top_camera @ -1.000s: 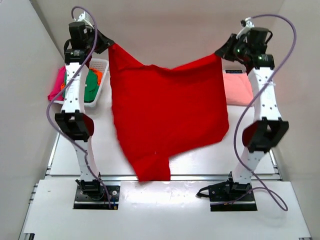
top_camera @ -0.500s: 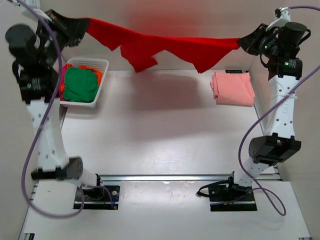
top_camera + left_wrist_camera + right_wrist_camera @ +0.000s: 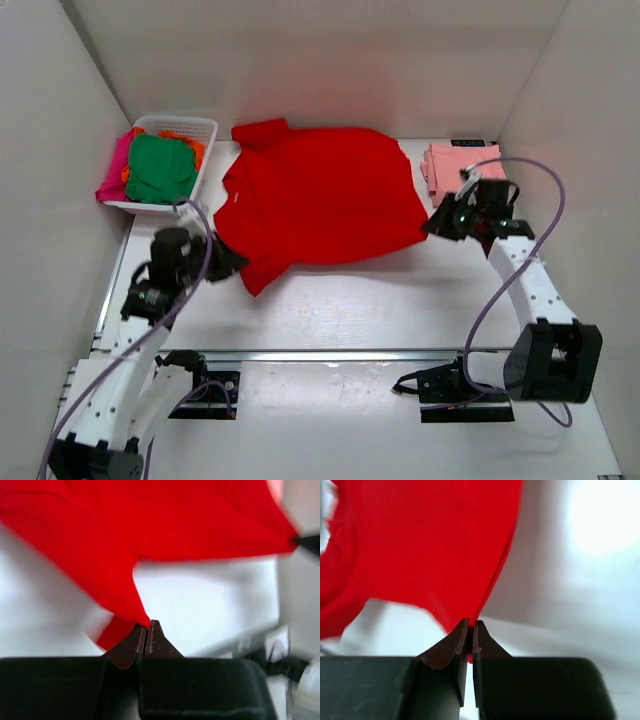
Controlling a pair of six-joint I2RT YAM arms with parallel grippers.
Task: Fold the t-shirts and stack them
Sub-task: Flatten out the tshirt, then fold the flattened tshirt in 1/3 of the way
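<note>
1. Your red t-shirt (image 3: 320, 195) hung high in the air a moment ago. Now it is held spread out above the table (image 3: 400, 300), toward the back.
2. Both arms have come down. Your left gripper (image 3: 238, 266) pinches the shirt's near left corner tight. Your right gripper (image 3: 432, 224) pinches its right corner tight.
3. A small dark tag (image 3: 470, 143) sits behind the pink t-shirt (image 3: 452, 168). It is too small to read.
4. The folded pink t-shirt lies just beside the red one, on its right. The white basket (image 3: 200, 126) at the back left holds a green t-shirt (image 3: 160, 168) on top.

Red t-shirt (image 3: 190, 520) — blurry in left wrist view
</note>
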